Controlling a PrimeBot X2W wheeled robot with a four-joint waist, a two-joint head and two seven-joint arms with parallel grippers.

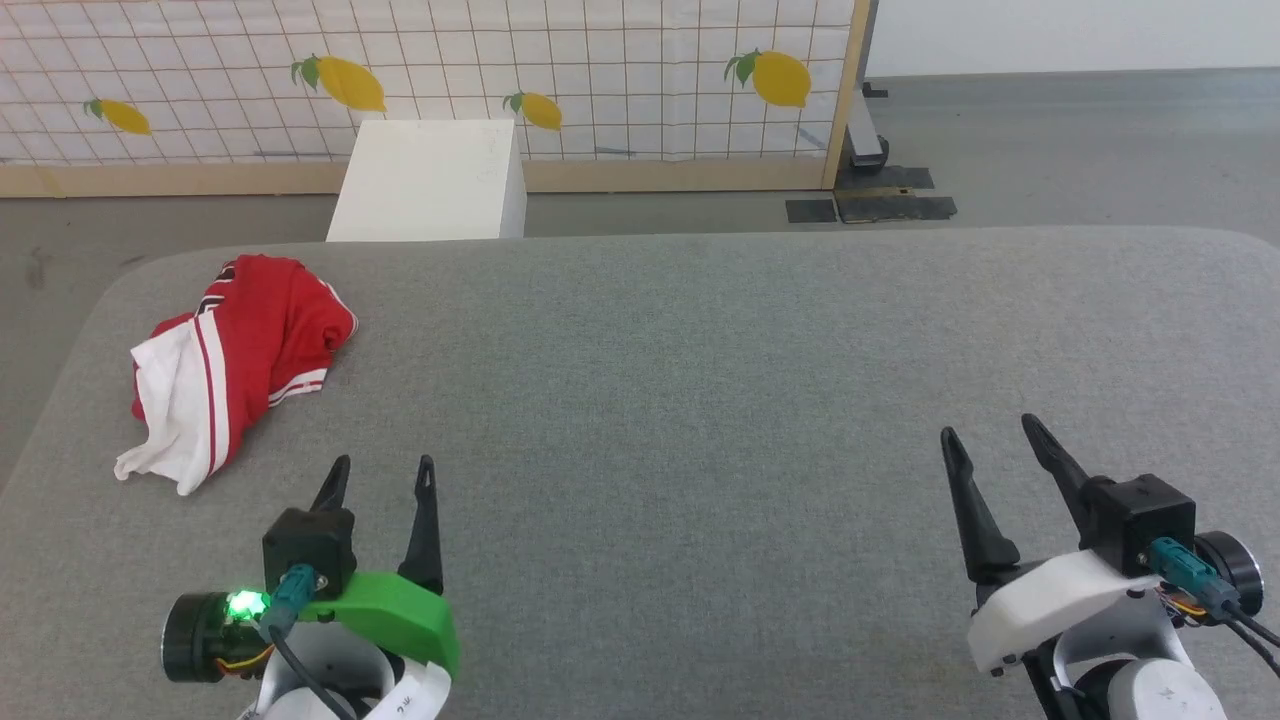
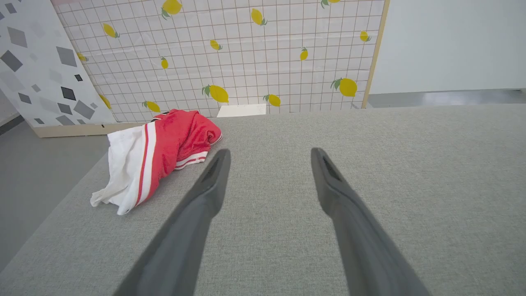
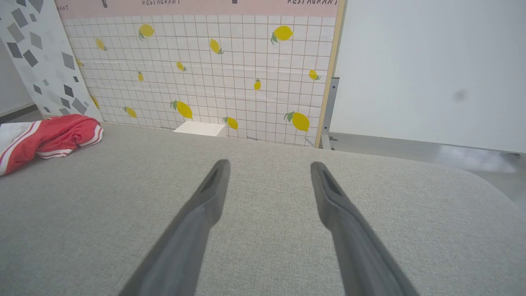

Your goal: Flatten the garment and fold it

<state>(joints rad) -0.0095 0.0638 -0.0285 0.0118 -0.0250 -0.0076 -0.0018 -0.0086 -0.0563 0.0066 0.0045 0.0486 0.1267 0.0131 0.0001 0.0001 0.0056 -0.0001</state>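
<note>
The garment point(image 1: 240, 350), red with white sleeves and striped trim, lies crumpled in a heap at the far left of the grey padded table point(image 1: 700, 400). It also appears in the left wrist view point(image 2: 164, 152) and at the left edge of the right wrist view point(image 3: 45, 139). My left gripper point(image 1: 385, 475) hovers open near the front left, a short way right of and nearer than the garment, holding nothing. At the front right my right gripper point(image 1: 990, 435) is open and empty, far from the garment.
A white box point(image 1: 430, 180) stands on the floor behind the table's far edge. Beyond it rises a lemon-patterned tiled panel point(image 1: 600, 70). The table's left edge point(image 1: 60, 400) runs close to the garment. Grey floor lies to the right rear.
</note>
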